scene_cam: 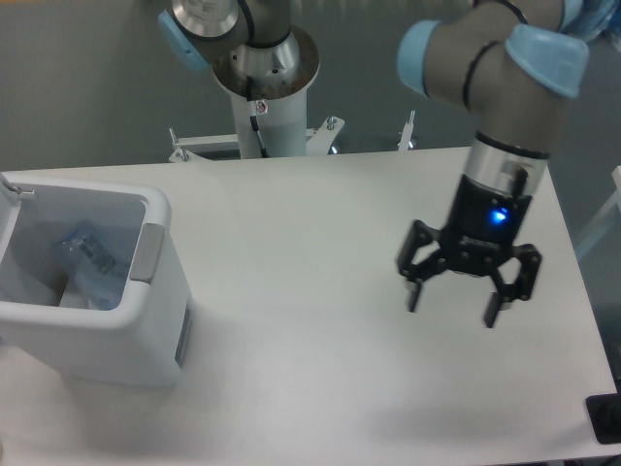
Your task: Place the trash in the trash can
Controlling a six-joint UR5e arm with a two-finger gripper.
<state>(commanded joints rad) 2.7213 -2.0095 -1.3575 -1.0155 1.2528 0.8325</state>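
Camera view, fixed above the table (320, 388): the gripper (454, 309) hangs over the right side, its jaws spread wide apart and holding nothing. The trash can (107, 340) stands at the far left edge, well apart from the gripper. Inside it lies crumpled clear plastic that looks like the bottle (85, 248); something pale sits beneath it, but I cannot tell whether that is the white packet. No loose trash shows on the tabletop, so the task looks close to done, or done. The main risk from here, as I judge it, is a sweep back toward the left that clips the can's rim and tips or shoves it, since it sits right at the table's edge.
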